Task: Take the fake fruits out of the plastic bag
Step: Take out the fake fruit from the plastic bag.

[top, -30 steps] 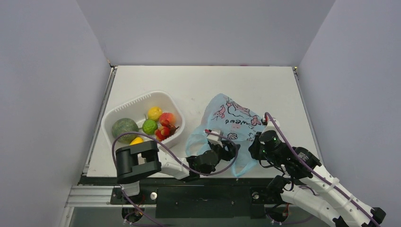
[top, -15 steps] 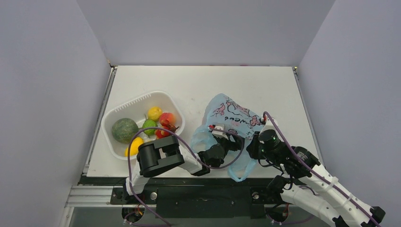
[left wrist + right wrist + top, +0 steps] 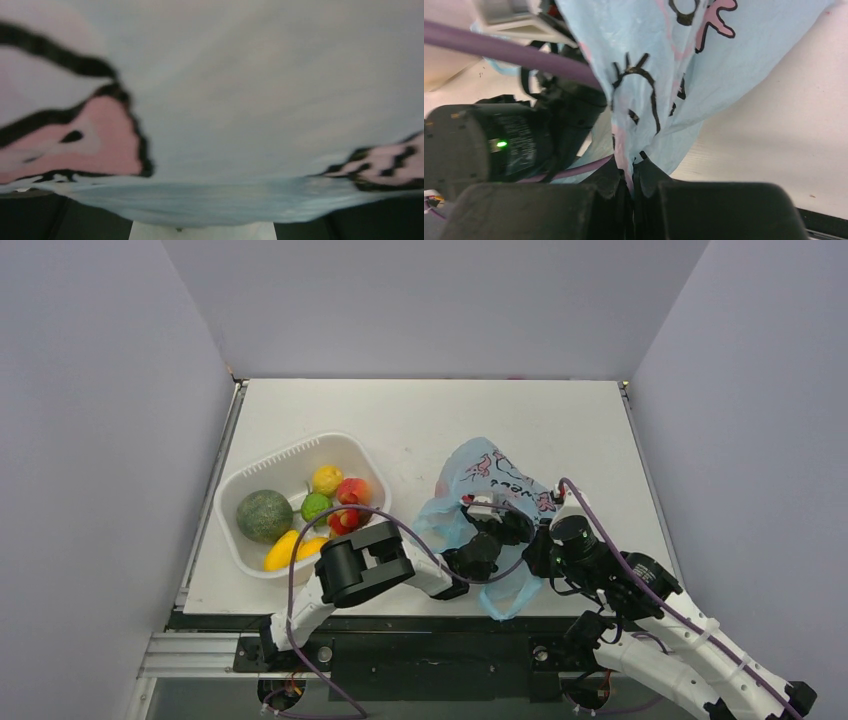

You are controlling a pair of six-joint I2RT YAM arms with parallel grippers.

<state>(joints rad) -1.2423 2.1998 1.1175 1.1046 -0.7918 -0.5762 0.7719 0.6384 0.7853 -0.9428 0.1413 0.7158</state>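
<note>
The light-blue plastic bag with pink prints lies right of centre, bunched up. My left gripper is pushed into its mouth. The left wrist view is filled with bag film, and my dark fingers sit far apart at the bottom corners, so the gripper is open. No fruit shows there. My right gripper is shut on the bag's near edge, with film pinched between its fingertips. A red berry cluster and a round red piece lie in the white tub.
The white slotted tub at the left also holds a large green melon and yellow and lime-green pieces. The left arm's elbow hangs over the table's near edge beside the tub. Grey walls enclose the table.
My left arm has swung right and pushed its gripper into the bag's mouth. The bag has bunched up and shifted slightly. The right gripper has kept its hold almost in place.
</note>
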